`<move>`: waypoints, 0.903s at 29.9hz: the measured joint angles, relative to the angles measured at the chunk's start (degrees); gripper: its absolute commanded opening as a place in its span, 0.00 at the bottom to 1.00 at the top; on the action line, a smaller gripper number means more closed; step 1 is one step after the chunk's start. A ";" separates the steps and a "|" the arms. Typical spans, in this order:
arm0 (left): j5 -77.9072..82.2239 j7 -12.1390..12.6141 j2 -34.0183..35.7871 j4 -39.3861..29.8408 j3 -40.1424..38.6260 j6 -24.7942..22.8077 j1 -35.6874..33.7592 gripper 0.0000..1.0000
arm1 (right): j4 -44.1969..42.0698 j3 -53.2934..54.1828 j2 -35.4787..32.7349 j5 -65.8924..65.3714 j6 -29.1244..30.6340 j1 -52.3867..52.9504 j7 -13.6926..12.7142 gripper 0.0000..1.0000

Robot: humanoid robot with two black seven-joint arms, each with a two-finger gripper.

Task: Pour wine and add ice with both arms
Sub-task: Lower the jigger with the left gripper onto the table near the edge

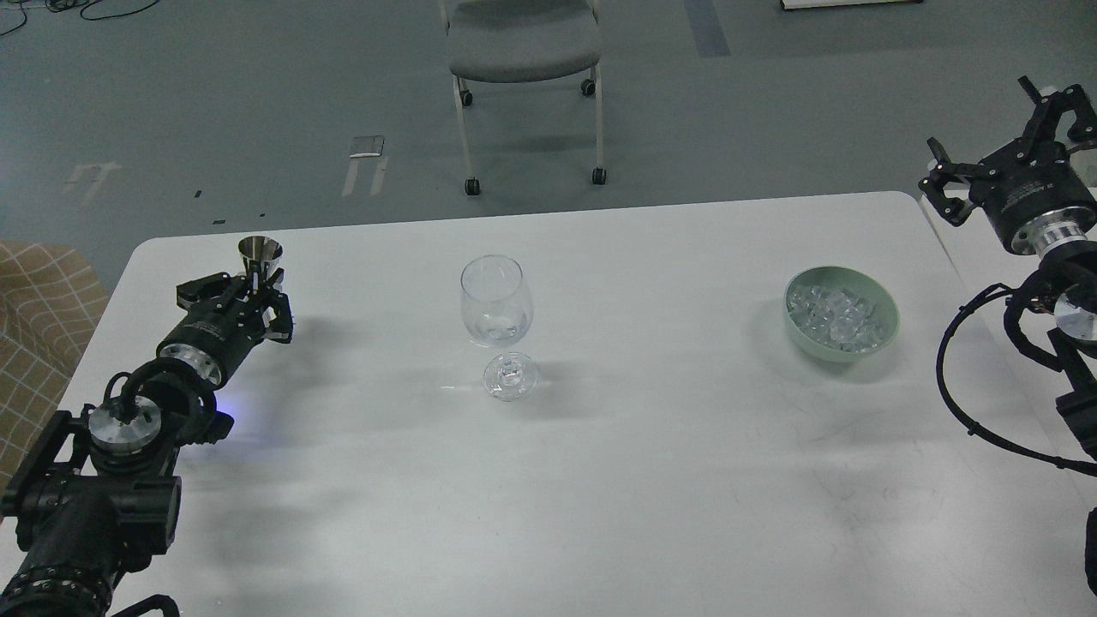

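Note:
A clear wine glass (pixel 496 300) stands upright at the middle of the white table (pixel 600 480). A little clear wine (pixel 498 329) seems to lie at the bottom of its bowl, hard to see. My left gripper (pixel 250 290) is at the table's far left and is shut on the stem of a small upright steel measuring cup (pixel 260 251). A green bowl (pixel 883 302) at the right holds many ice cubes (pixel 836 315). My right gripper (pixel 994 137) is open and empty, raised beyond the table's right edge, above and right of the bowl.
A grey wheeled chair (pixel 523 43) stands on the floor behind the table. A tan checked seat (pixel 38 300) is at the left edge. A second white surface (pixel 964 248) adjoins the table on the right, under my right arm.

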 measured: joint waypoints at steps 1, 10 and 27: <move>0.00 -0.21 0.01 0.00 0.00 0.07 0.00 0.06 | 0.00 0.00 0.00 0.00 0.00 0.01 0.00 1.00; 0.01 -1.32 0.12 0.08 -0.08 3.55 0.01 0.07 | -0.04 0.00 0.00 0.00 0.00 0.16 0.00 1.00; 0.01 -4.28 -0.06 0.08 0.32 4.00 0.08 0.26 | -0.49 -0.11 0.33 -0.03 0.00 0.70 0.00 1.00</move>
